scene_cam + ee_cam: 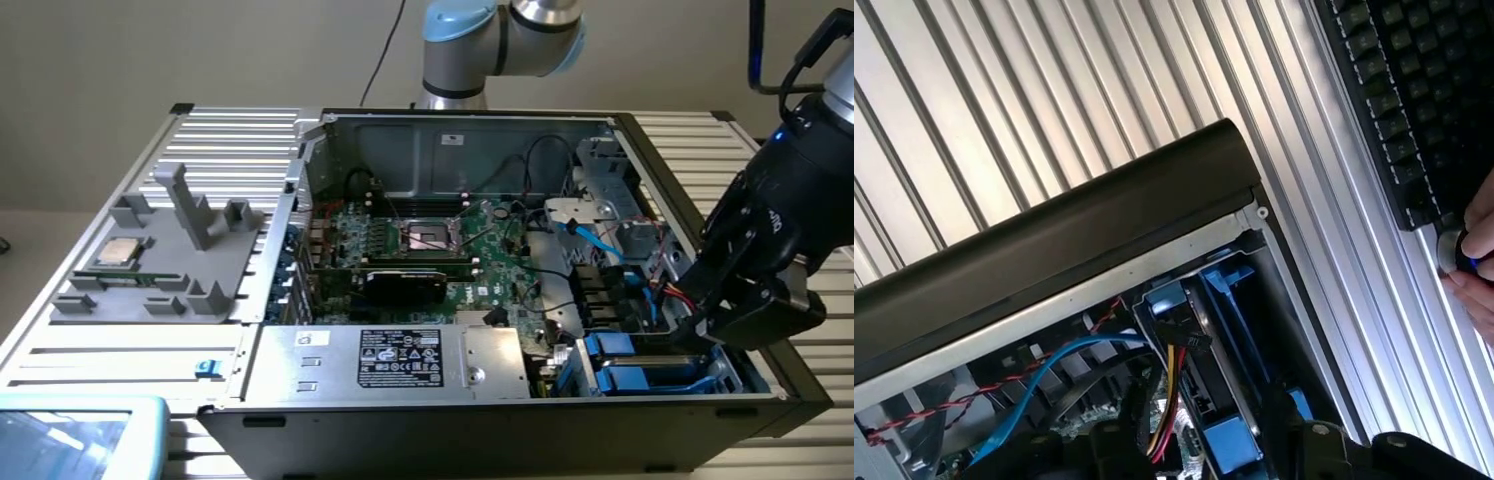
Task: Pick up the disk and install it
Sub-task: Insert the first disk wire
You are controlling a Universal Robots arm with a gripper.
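Note:
The disk (1226,318) stands edge-on in the drive cage at a corner of the open computer case (1054,240). Its blue carrier shows, and black, red and yellow cables are plugged in beside it. In the exterior view the blue carrier of the disk (627,352) lies low in the cage at that view's right. My black gripper (697,335) hangs just above and beside it. In the wrist view the gripper (1219,452) has its two dark fingers (1116,448) spread wide on either side of the carrier's end, open and holding nothing.
A silver power supply box (387,362) with a black sticker sits along the case's near side, beside the motherboard (427,250). A grey fixture tray with a processor chip (118,252) lies at the exterior view's left. A person's hand (1476,245) rests by a black keyboard (1399,100).

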